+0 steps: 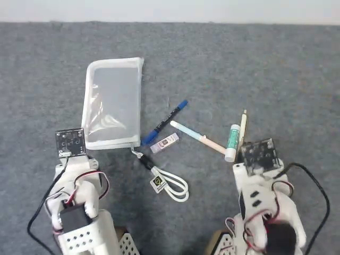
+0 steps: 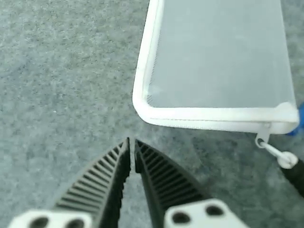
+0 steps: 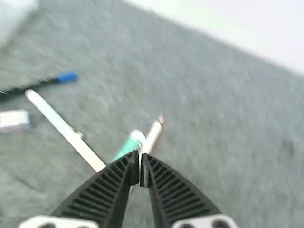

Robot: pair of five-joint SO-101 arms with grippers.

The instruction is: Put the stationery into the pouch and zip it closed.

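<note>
The pouch (image 1: pixel 112 103) lies flat on the left half of the bench (image 1: pixel 265 69), long sides running from far edge to near edge. Its zip pull sits at the near corner that faces the bench's middle, trailing a white cord loop (image 1: pixel 170 183) toward the near edge. I cannot tell whether the zip is open. The mouth looks pressed flat, so a pen pushed at it would likely shove the light pouch across the bench instead of going in, unless one arm pins or lifts an edge. The blue pen (image 1: pixel 164 122) lies slantwise with one end just beside that same corner, and the eraser (image 1: pixel 164 143) lies near the cord. A grab for the pull could snag the cord or knock these two. The pastel pen (image 1: pixel 197 137) runs from the bench's middle up to the glue stick (image 1: pixel 232 142), which lies side by side with a pencil (image 1: pixel 243 127), touching or nearly so. Closing on one of that pair could pinch both or roll the other away, and every one of these round shafts will roll if it is nudged off centre. The left gripper (image 2: pixel 131 156) is closed with nothing in it, hovering just short of the pouch's near short edge. The right gripper (image 3: pixel 140 168) is likewise closed and empty above the near end of the glue stick, so it must open before it descends or it will only push the things about.
</note>
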